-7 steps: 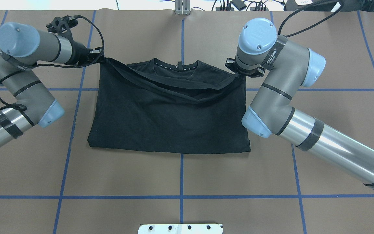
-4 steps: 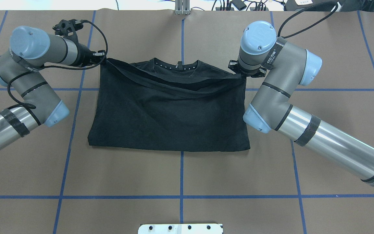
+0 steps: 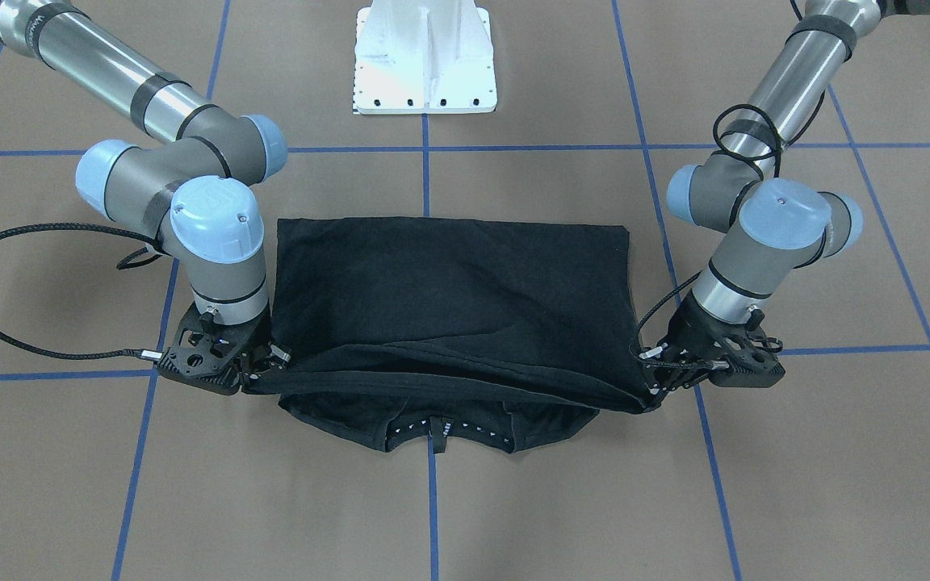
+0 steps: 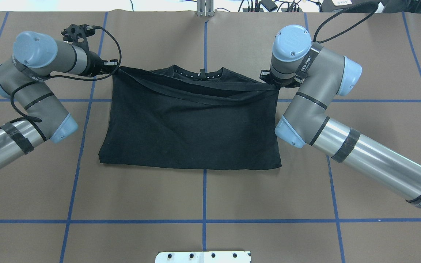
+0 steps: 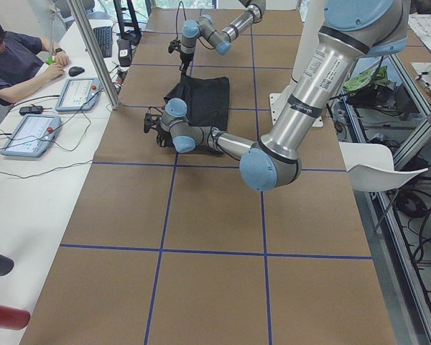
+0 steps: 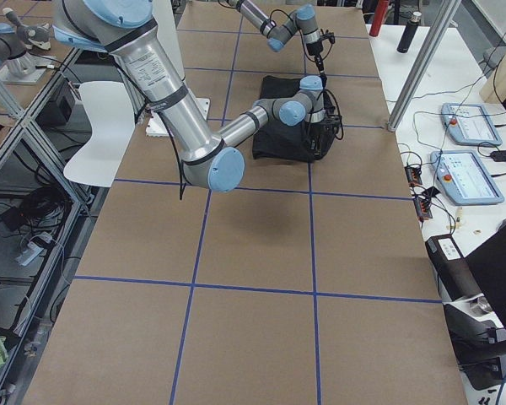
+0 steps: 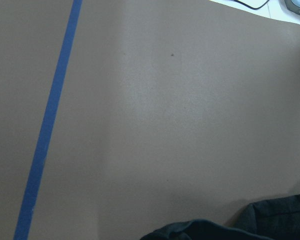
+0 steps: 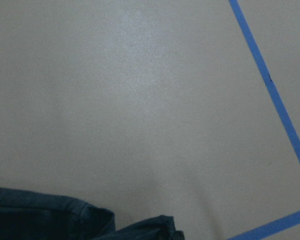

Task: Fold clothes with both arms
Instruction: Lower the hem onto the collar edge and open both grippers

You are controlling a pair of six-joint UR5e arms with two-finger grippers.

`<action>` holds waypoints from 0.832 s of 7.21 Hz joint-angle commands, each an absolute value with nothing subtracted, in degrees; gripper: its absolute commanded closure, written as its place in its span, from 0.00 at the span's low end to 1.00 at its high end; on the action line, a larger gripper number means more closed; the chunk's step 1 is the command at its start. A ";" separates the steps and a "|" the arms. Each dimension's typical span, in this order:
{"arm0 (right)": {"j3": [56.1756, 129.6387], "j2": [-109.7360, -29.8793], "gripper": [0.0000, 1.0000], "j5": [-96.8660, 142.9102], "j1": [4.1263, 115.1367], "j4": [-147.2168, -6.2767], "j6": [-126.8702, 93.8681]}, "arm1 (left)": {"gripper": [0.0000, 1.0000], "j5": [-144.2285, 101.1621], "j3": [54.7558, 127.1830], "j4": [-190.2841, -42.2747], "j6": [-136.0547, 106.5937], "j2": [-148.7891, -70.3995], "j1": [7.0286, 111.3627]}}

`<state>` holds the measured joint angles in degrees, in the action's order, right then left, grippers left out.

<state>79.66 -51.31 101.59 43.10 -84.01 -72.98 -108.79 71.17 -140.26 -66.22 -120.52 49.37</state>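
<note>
Mid-fold, my left claw (image 4: 114, 67) and right claw (image 4: 273, 83) each pinch a hem corner of the t-shirt (image 4: 192, 128) on the table (image 4: 203, 197), stretched above its collar; next, I'd lower and release evenly.

Black tee (image 4: 192, 128), half-folded, hem lifted
</note>
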 commanded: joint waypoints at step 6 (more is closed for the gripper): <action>92.76 -61.21 0.00 114.26 48.16 -84.20 -62.08 | 0.00 -118.56 92.25 -140.36 -60.11 -104.79 47.65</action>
